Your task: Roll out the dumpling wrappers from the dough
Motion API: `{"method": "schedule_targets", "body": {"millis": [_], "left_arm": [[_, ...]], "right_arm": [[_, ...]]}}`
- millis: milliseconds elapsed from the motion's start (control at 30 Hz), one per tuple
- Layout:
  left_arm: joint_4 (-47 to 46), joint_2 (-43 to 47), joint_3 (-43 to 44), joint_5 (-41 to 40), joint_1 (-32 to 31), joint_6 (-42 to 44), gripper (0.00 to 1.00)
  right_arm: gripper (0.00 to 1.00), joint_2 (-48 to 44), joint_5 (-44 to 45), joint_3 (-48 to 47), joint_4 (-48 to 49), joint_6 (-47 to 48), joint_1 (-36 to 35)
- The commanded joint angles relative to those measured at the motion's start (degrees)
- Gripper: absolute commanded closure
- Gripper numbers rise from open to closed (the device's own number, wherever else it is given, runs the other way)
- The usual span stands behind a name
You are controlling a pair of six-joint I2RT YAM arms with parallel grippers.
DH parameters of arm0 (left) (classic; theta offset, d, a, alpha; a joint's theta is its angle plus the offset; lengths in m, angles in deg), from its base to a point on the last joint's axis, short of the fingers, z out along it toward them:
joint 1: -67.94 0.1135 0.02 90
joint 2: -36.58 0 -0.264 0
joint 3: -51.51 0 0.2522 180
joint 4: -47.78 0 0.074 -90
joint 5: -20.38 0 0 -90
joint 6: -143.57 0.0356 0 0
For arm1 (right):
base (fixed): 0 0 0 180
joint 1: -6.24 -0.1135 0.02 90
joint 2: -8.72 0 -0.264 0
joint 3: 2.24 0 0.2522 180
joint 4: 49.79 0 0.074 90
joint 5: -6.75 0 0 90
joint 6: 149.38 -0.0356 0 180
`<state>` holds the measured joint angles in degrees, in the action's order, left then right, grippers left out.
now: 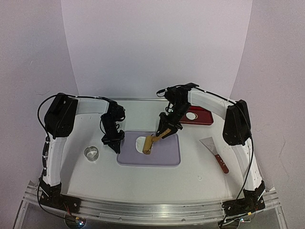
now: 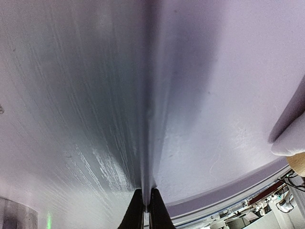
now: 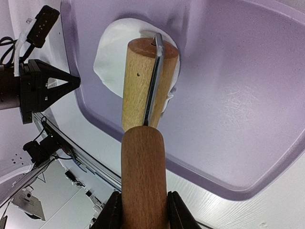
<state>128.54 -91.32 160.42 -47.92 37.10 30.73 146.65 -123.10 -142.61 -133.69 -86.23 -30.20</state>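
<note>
The dough point(image 1: 140, 143) is a flattened white sheet on the left part of the purple mat point(image 1: 162, 155). A wooden roller's head point(image 3: 145, 81) presses on the dough point(image 3: 108, 55). My right gripper point(image 3: 143, 210) is shut on the roller's handle point(image 3: 143, 167), and it stands above the mat's back edge. At the mat's left edge, my left gripper point(image 1: 113, 142) is shut on the rim, and the thin rim shows pinched between its fingertips point(image 2: 147, 202). One round white dumpling wrapper point(image 1: 191, 116) lies on a red tray point(image 1: 205, 117) at the back right.
A metal ring cutter point(image 1: 91, 153) stands left of the mat, close to my left gripper. A scraper with a red handle point(image 1: 215, 151) lies right of the mat. The red tray sits beneath my right arm.
</note>
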Motion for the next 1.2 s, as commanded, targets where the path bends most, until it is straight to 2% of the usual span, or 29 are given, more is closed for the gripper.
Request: {"method": "schedule_targets", "body": {"millis": [0, 300, 633, 867, 1167], "left_arm": [[-7.3, -3.4, -2.4, -3.2, -0.8, 1.2, 1.0], [-7.7, -4.8, -1.0, -2.0, -1.9, 1.0, 1.0], [-7.3, -6.2, 0.2, -0.6, -2.5, 1.4, 1.0], [-6.7, -6.3, 0.5, 0.1, -2.7, 1.8, 1.0], [-6.8, -5.9, -0.7, 0.4, -3.0, 2.1, 1.0]], "right_arm": [[1.0, 14.8, 24.9, 1.0, -9.6, -4.4, -2.3], [1.0, 17.6, 19.1, -5.3, -7.7, -3.8, -3.9], [1.0, 22.0, 19.7, -9.1, -7.9, -7.7, -4.4], [1.0, 23.8, 16.0, -8.9, -2.2, -15.6, -5.3], [1.0, 24.7, 19.9, -7.9, 0.2, -25.5, -5.4]]}}
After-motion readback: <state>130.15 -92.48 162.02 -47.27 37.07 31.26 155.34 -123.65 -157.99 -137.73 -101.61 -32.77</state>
